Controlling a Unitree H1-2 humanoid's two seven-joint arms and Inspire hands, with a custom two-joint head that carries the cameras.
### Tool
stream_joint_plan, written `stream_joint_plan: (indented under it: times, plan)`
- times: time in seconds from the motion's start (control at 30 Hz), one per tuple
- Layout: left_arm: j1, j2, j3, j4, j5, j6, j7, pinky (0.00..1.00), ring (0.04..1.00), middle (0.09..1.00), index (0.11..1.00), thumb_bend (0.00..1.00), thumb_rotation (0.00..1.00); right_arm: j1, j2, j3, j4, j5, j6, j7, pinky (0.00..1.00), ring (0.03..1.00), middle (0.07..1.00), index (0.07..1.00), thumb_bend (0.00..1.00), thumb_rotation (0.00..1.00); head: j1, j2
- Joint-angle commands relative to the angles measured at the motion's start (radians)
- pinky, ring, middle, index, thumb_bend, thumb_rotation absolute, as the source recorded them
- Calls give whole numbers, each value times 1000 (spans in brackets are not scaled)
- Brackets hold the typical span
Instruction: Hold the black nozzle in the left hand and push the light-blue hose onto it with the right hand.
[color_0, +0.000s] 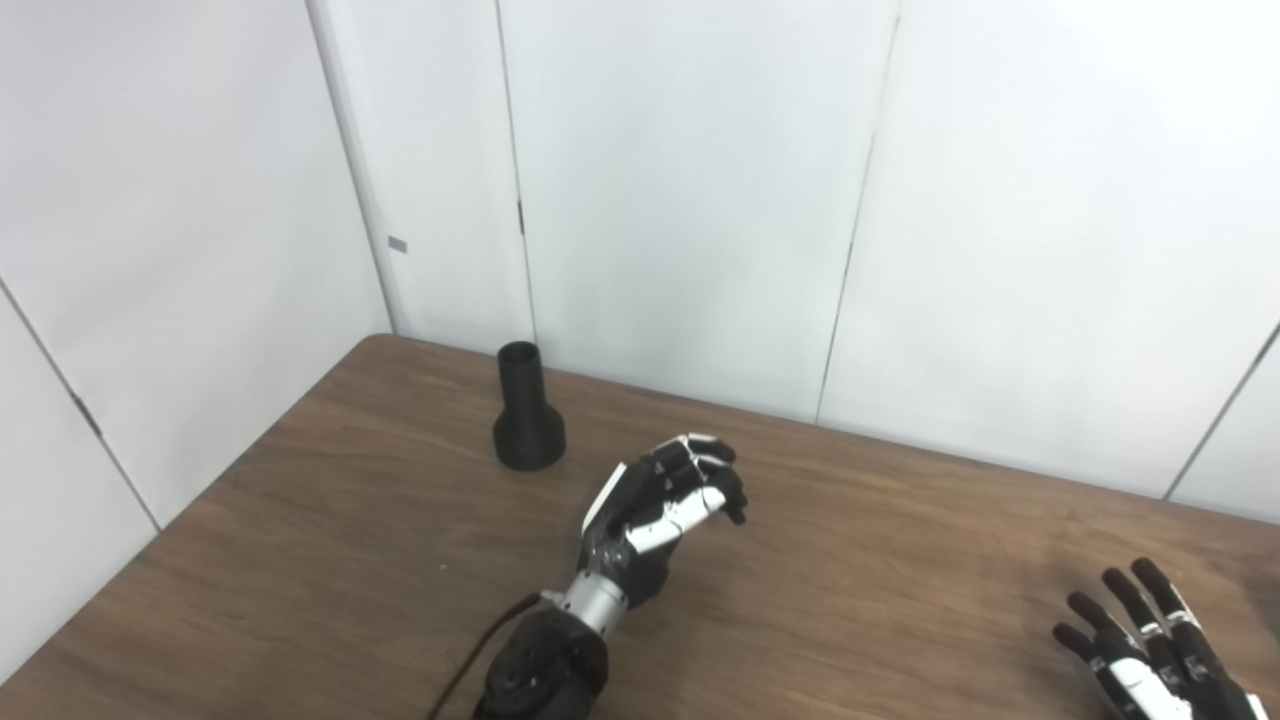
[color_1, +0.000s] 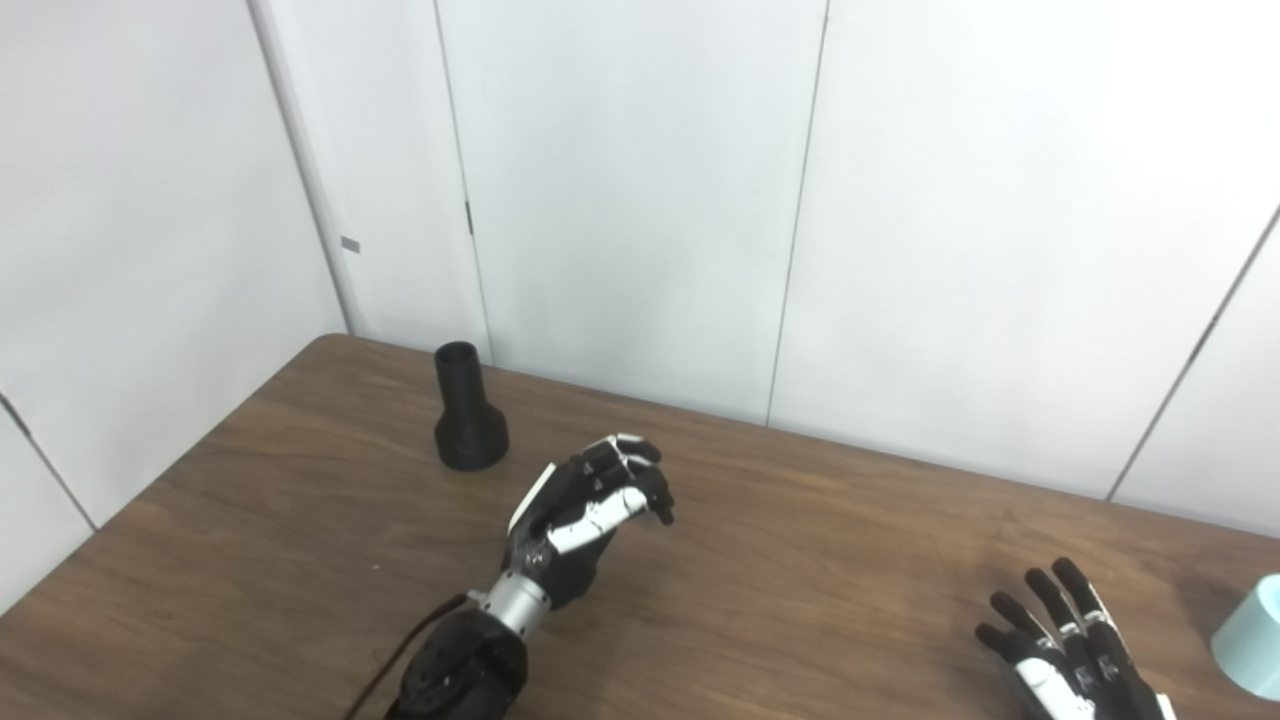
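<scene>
The black nozzle (color_0: 527, 410) stands upright on its wide base near the table's far left edge, its narrow neck pointing up. My left hand (color_0: 665, 500) hovers to the right of it and a little nearer to me, empty, with fingers curled and apart from the thumb. My right hand (color_0: 1150, 645) lies low at the bottom right, fingers spread and holding nothing. Only an end of the light-blue hose (color_1: 1252, 635) shows at the right edge of the right eye view, just right of that hand.
The brown wooden table (color_0: 350, 560) fills the lower half of the view. White wall panels (color_0: 680, 180) stand right behind its far edge and along its left side. A dark cable (color_0: 470, 660) runs along my left forearm.
</scene>
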Motion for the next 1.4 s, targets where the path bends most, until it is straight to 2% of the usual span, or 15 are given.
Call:
stream_joint_plan:
  times: [0.0,0.07,0.13,0.23,0.3,0.33,0.37,0.57,0.63,0.7,0.8,0.93,1.1,1.23,1.37]
  plan:
    - [-15,81,6,-76,137,-56,73,553,648,677,674,608,149,-27,-8,-3,-34,4,-10,4,662,796,898,912,399,79,2,1]
    - [-29,122,10,-136,219,-45,114,619,689,712,739,639,195,-27,-8,-2,-41,1,-6,2,665,800,907,916,380,69,4,0]
    - [-50,164,20,-189,262,-27,143,660,717,738,769,656,179,-27,-7,-2,-46,2,0,1,661,812,909,923,370,52,4,0]
    - [-85,220,28,-230,332,-25,185,663,753,772,792,685,167,-27,-8,0,-53,-2,4,-2,670,823,913,934,363,42,4,2]
    - [-107,254,30,-240,392,-36,220,663,776,786,792,672,118,-24,-10,2,-66,-8,12,-7,693,845,930,948,330,34,3,4]
    - [-114,265,30,-243,409,-36,234,671,791,793,788,678,102,-23,-10,3,-70,-9,16,-9,757,862,940,953,324,36,3,4]
    - [-121,273,32,-247,420,-30,246,674,796,796,787,680,97,-23,-9,0,-74,-5,22,-13,780,869,944,955,322,37,3,5]
    - [-172,322,55,-248,513,-14,313,724,863,860,835,688,122,-20,-8,1,-88,6,35,-7,818,853,940,970,318,14,7,6]
    - [-183,332,63,-242,537,-12,335,765,893,896,861,684,100,-16,-8,6,-104,-3,46,-15,864,870,947,974,305,3,6,10]
    - [-193,346,63,-233,611,-6,377,839,917,922,887,693,105,-12,-12,14,-114,-22,43,-18,910,885,967,985,298,0,6,10]
    - [-200,375,48,-230,734,18,422,869,937,940,918,735,146,-5,-23,33,-129,-53,30,-9,918,898,993,998,274,0,5,17]
    - [-190,397,16,-239,850,102,428,870,997,996,992,813,201,2,-18,35,-155,-66,33,-21,915,887,988,1000,271,0,9,22]
    - [-184,405,-3,-192,916,168,456,844,1000,1000,1000,899,258,2,-20,29,-164,-65,34,-19,955,890,976,1000,244,0,9,27]
    - [-182,402,-7,-165,911,209,461,911,1000,1000,1000,943,285,5,-24,34,-175,-74,37,-18,933,873,980,1000,227,0,14,33]
    - [-196,399,-4,-156,876,291,415,989,1000,1000,1000,991,329,5,-28,39,-187,-83,49,-21,965,896,991,1000,230,0,17,36]
